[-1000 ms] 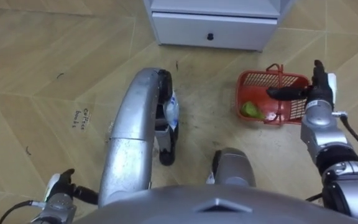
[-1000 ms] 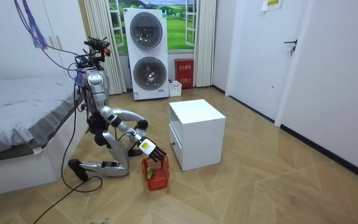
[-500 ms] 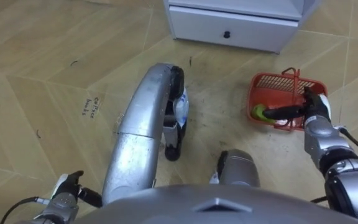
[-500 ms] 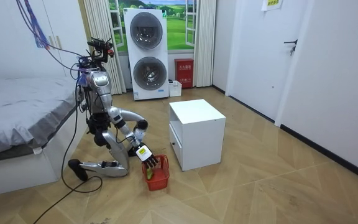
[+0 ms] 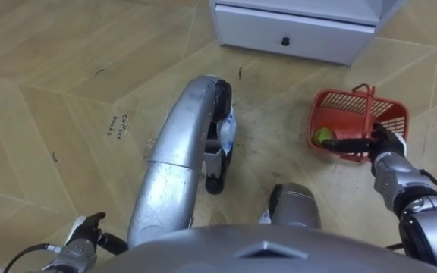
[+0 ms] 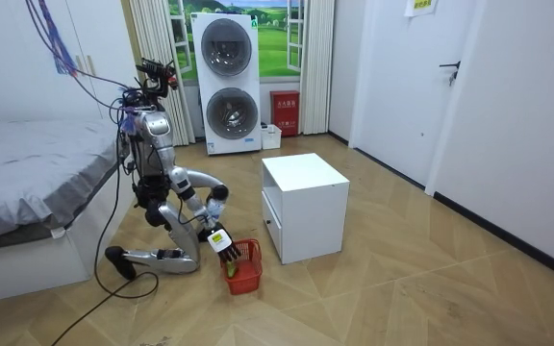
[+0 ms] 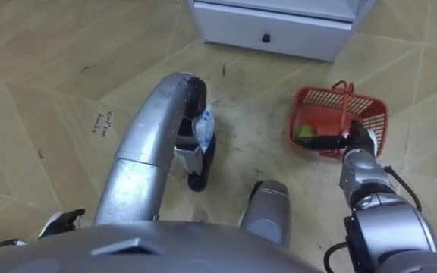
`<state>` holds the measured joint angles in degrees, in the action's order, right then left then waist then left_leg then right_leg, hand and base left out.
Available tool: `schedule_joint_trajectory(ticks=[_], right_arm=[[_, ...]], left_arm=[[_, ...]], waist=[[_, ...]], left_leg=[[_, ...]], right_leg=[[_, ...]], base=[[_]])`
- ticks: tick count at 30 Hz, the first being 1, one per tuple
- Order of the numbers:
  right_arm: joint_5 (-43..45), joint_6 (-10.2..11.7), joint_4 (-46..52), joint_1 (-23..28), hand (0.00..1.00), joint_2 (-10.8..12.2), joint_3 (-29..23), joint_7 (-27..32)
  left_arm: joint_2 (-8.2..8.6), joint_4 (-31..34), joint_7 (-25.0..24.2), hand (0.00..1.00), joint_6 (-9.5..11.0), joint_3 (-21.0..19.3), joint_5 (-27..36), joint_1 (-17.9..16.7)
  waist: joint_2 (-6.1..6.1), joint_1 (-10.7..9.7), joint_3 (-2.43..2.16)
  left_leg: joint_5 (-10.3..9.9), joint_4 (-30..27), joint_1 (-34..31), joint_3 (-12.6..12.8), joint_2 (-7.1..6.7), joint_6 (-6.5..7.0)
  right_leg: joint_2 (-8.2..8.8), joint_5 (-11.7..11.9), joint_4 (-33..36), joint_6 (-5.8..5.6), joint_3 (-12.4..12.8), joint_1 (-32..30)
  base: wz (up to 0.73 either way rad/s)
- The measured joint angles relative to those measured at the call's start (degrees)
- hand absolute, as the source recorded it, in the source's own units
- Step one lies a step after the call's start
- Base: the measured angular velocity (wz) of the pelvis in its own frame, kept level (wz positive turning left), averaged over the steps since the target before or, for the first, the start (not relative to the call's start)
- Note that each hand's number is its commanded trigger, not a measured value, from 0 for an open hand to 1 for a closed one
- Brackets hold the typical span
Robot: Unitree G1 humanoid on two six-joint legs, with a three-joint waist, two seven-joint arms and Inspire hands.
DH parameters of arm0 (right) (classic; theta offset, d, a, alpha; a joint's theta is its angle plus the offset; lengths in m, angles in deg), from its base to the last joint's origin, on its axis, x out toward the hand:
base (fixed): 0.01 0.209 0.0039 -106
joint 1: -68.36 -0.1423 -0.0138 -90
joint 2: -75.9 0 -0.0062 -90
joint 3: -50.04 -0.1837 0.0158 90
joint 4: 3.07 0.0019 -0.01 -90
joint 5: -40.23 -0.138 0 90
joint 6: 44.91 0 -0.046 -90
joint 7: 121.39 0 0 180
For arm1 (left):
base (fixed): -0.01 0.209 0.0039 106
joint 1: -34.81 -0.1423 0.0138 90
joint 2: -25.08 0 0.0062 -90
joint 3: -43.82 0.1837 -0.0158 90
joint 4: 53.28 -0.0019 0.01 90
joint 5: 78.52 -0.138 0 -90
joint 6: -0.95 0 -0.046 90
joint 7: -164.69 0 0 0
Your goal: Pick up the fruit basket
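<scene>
Basket (image 5: 391, 117) on wood floor (image 5: 67, 68) beside cabinet (image 5: 294, 34)

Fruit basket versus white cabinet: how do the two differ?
The fruit basket is red, mesh-walled and open-topped; the white cabinet is solid with a closed drawer. The fruit basket is far lower than the white cabinet. Both stand on the wooden floor.
</scene>
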<state>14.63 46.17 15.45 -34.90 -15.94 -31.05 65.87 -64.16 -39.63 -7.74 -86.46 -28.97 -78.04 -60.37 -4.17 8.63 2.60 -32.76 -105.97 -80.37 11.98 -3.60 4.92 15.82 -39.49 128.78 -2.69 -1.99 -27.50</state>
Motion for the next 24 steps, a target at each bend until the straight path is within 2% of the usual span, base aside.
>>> schedule_joint_trajectory(ticks=[9,24], right_arm=[[-1.6,0.0,-0.1,0.0,1.0,-0.4,0.0,-2.3],[-2.3,-0.1,-0.1,0.0,1.0,-0.4,1.3,-3.1]], left_arm=[[0.0,-0.1,-1.6,0.0,0.0,0.0,0.1,-0.2],[-0.02,-0.1,-2.1,0.0,-0.1,1.3,3.0,-0.7]], waist=[[-0.03,1.1,0.01],[-0.34,1.3,0.14]], left_leg=[[0.1,0.1,0.0,0.0,0.1,-0.23],[0.3,0.3,0.0,0.0,0.1,-0.58]], right_leg=[[-0.03,0.0,0.1,0.01,0.0,-0.2],[-0.07,0.0,0.3,0.01,0.1,-0.4]], base=[[0.0],[0.0]])
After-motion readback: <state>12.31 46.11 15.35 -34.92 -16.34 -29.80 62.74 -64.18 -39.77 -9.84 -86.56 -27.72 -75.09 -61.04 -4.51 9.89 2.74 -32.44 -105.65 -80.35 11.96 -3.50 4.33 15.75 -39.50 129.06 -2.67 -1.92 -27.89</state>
